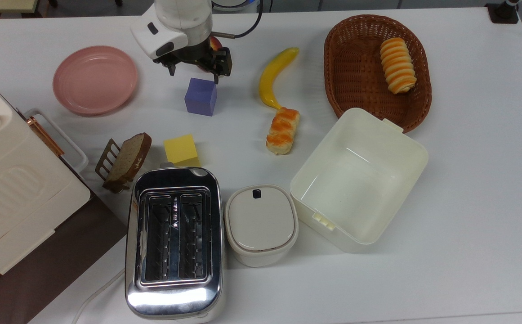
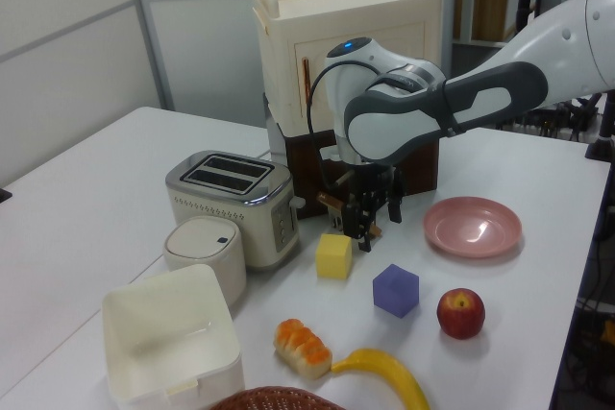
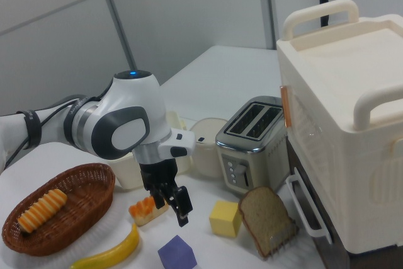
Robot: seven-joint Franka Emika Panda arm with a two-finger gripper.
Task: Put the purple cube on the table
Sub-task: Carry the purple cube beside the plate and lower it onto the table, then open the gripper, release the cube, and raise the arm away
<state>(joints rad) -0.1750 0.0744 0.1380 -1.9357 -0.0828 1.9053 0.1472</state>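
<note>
The purple cube (image 1: 201, 97) is sitting flat on the table (image 1: 467, 180), w/ nothing gripping it. In the top view it's lying between the pink plate (image 1: 95, 79) on the top view's left and the yellow banana (image 1: 276, 75) on the top view's right, apart from both. In the left view, the cube (image 2: 396, 290) is resting just beside the red apple (image 2: 461, 312), w/ a yellow block (image 2: 333, 255) a little further off.

The gripper (image 1: 194, 71) is hanging above the cube, clear of it; its fingers are spread apart and holding nothing. In the right view the gripper (image 3: 171, 206) is hanging above the cube (image 3: 177, 253) w/ a visible gap between them.

Further out: a bread roll (image 1: 283, 130) is lying near the banana's tip, a toast slice (image 1: 128, 157) is leaning in a small rack, and a chrome toaster (image 1: 174, 240), lidded white pot (image 1: 261, 223), open cream box (image 1: 359, 177) and wicker basket (image 1: 375, 67) are filling the rest of the tabletop.

Judging from this, the placing step looks done, i.e. the cube is on the table and off the plate. What's left is prob. just a retreat: the arm needs to lift straight up and away w/o clipping the cube or the apple right behind the gripper.
</note>
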